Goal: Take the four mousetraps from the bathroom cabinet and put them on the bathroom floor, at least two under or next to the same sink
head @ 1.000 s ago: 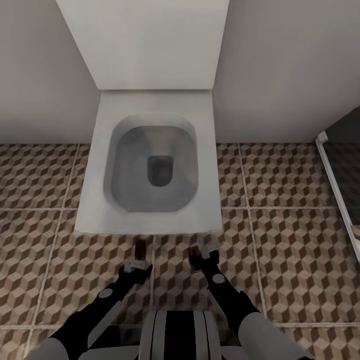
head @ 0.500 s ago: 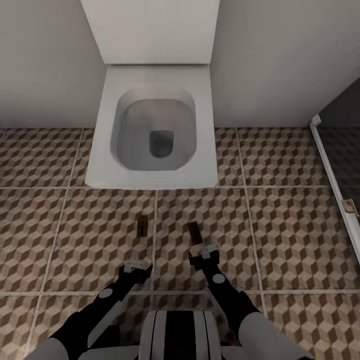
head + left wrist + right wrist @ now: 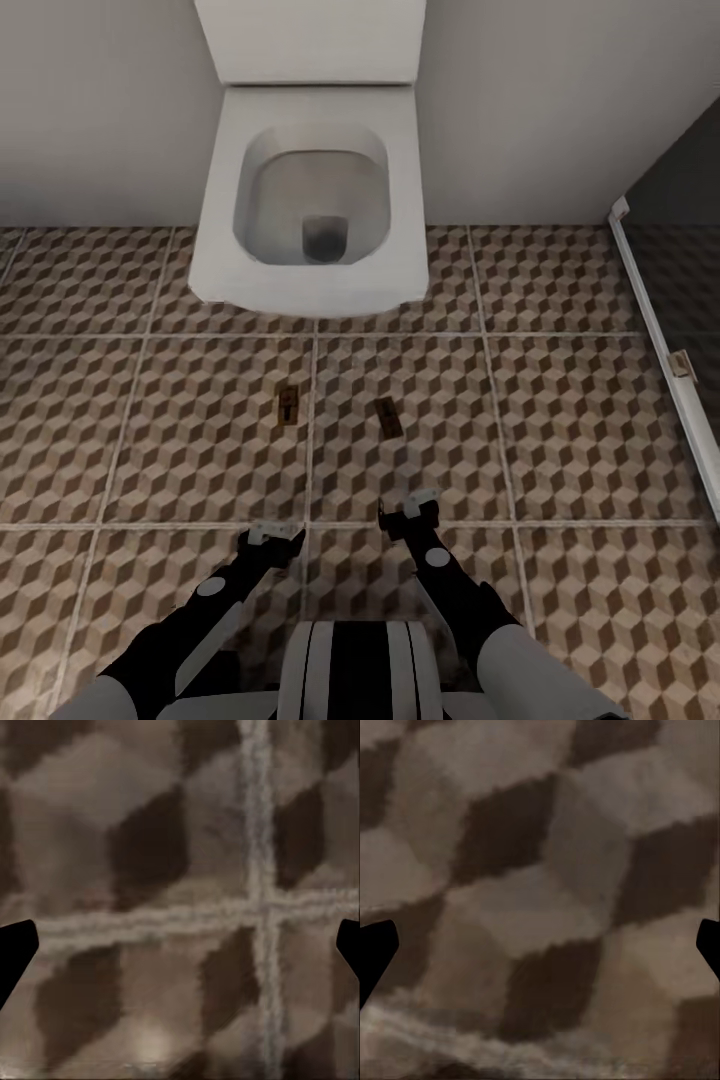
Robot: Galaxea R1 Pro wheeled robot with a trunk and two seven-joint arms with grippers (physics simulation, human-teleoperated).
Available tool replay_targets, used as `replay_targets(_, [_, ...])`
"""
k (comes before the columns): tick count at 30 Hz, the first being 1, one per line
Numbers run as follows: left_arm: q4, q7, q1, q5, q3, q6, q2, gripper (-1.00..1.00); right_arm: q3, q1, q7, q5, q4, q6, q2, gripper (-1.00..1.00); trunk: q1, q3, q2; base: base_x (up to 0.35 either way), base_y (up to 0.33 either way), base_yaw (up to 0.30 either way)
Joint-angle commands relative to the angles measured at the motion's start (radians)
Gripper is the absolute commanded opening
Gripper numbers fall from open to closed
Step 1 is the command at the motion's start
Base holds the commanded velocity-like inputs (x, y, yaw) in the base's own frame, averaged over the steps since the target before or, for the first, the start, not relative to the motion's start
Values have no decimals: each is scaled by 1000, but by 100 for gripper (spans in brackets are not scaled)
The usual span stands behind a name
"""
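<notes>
Two mousetraps lie flat on the bathroom floor (image 3: 560, 420), in front of the square white toilet (image 3: 310, 200) that stands against the pale grey wall (image 3: 90, 110). The left mousetrap (image 3: 288, 405) sits just left of a grout line; the right mousetrap (image 3: 389, 417) lies near it, tilted, on the next tile. Both are apart from the toilet and from the claws. The left claw (image 3: 275, 536) and right claw (image 3: 412, 513) hang over the tiles nearer the robot, each released and empty, fingertips spread wide in the wrist views. A white-framed dark glass panel (image 3: 665, 340) runs along the far right.
</notes>
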Motion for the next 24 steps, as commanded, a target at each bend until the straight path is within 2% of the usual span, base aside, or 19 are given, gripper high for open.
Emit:
replay_targets(1, [-2, 8, -1, 10, -7, -2, 2, 100, 3, -1, -8, 10, 1, 0, 0, 100, -1, 0, 0, -334, 0, 0])
replay_targets(7, [-2, 8, -1, 10, -7, -1, 2, 100, 3, -1, -8, 10, 1, 0, 1, 100, -1, 0, 0, -87, 0, 0])
replay_targets(24, [-3, 8, -1, 10, -7, -2, 2, 100, 2, -1, -8, 11, 0, 0, 1, 100, -1, 0, 0, -4, 0, 0])
